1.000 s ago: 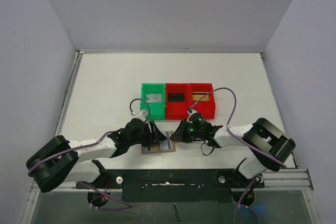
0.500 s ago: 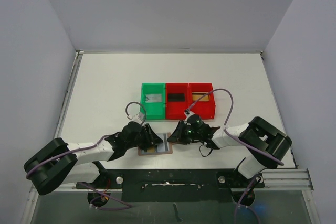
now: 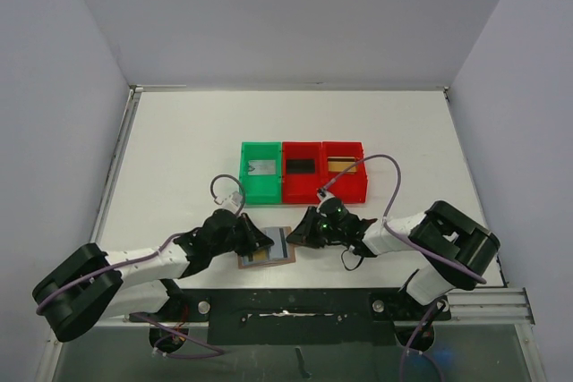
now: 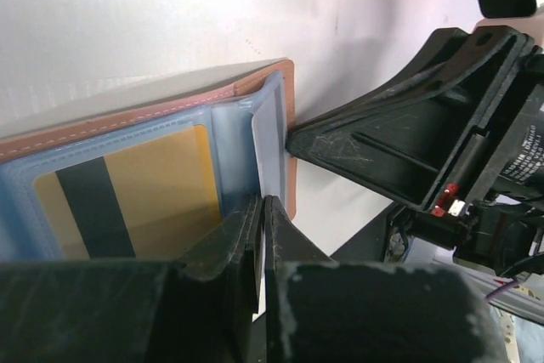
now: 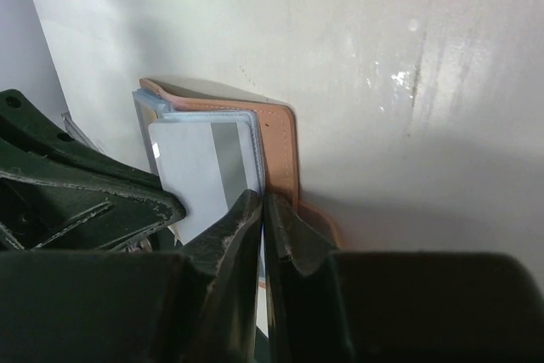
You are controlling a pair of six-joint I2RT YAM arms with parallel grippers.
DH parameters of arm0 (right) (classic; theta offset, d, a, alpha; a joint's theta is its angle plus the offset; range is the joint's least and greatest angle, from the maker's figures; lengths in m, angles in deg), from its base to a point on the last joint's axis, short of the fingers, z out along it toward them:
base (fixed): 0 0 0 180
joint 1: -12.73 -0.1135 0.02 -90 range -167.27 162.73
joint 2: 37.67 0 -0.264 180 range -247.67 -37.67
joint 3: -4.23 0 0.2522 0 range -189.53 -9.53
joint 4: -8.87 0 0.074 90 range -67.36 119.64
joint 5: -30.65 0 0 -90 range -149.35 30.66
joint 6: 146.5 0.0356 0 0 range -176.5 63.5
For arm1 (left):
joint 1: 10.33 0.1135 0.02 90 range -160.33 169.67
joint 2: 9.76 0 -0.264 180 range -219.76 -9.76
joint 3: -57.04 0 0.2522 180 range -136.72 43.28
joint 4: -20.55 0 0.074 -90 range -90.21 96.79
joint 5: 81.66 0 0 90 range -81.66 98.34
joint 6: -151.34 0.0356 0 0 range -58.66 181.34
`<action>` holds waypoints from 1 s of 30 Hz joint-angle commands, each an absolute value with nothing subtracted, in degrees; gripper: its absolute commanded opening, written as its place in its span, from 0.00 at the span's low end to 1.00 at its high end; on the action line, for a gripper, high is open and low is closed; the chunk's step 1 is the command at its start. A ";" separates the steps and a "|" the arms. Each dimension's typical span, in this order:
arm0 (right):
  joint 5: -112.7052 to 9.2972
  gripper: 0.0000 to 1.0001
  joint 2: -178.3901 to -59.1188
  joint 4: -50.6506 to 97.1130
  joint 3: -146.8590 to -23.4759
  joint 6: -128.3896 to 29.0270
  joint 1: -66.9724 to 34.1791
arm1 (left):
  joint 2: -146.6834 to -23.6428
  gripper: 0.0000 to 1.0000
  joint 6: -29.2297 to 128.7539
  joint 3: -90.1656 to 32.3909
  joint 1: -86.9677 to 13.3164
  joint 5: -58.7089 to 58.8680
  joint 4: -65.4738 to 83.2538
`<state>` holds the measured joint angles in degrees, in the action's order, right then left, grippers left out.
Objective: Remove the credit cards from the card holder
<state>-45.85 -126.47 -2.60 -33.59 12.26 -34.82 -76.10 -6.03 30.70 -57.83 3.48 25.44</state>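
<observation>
The card holder (image 3: 269, 255), tan leather with blue plastic sleeves, lies open near the table's front edge between both grippers. A gold credit card (image 4: 127, 184) with a black stripe sits in one sleeve. A silver-grey credit card (image 5: 204, 167) stands partly out of the holder's right sleeve. My left gripper (image 4: 262, 210) is shut on that card's edge. From the other side my right gripper (image 5: 265, 206) is shut on the holder's tan edge (image 5: 280, 138). In the top view the left gripper (image 3: 260, 241) and right gripper (image 3: 302, 237) nearly meet over the holder.
Behind the holder stand a green bin (image 3: 245, 172) with a silver card, a red bin (image 3: 302, 187) with a black card, and a second red bin (image 3: 345, 188) with a gold-tan card. The arms' base rail (image 3: 295, 306) runs along the near edge.
The left gripper has closed from open onto the silver-grey card. The left arm drew back to the left a little. The holder has shifted and turned slightly; the right gripper stayed closed on it.
</observation>
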 commanded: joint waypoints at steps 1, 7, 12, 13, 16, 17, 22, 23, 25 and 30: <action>-49.37 0.08 -123.84 6.02 -31.05 12.76 -36.26 | -75.06 0.00 -5.96 29.39 -57.52 0.54 32.89; -54.45 0.13 -112.91 13.83 -29.43 12.97 -36.76 | -81.57 0.00 -3.98 26.29 -57.57 -4.15 36.78; -55.94 0.21 -103.21 18.77 -29.36 10.55 -36.50 | -87.89 0.00 -4.57 24.71 -58.21 -7.26 42.21; -55.79 0.22 -102.01 18.97 -29.58 10.08 -36.50 | -88.76 0.00 -4.54 24.35 -58.33 -7.76 42.67; -54.96 0.25 -100.82 18.07 -30.77 8.83 -36.49 | -90.54 0.00 -4.87 23.86 -58.77 -8.80 43.77; -54.25 0.26 -101.33 17.01 -31.14 8.41 -36.39 | -90.81 0.00 -5.00 23.86 -58.83 -8.99 44.13; -52.00 0.26 -108.83 12.80 -33.48 8.36 -35.89 | -90.55 0.00 -5.07 24.39 -58.92 -8.96 44.14; -51.52 0.25 -110.86 11.85 -33.73 8.47 -35.80 | -90.34 0.00 -5.15 24.59 -58.93 -8.77 44.14; -51.27 0.24 -114.51 11.66 -34.32 8.90 -35.84 | -90.03 0.00 -5.15 24.77 -58.89 -8.67 43.87; -52.47 0.21 -118.09 11.80 -32.49 11.77 -36.11 | -89.55 0.01 -4.75 24.67 -58.92 -8.98 42.78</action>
<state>-51.33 -115.98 12.61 -33.00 10.20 -35.78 -90.81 -5.42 26.18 -58.58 -7.56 38.66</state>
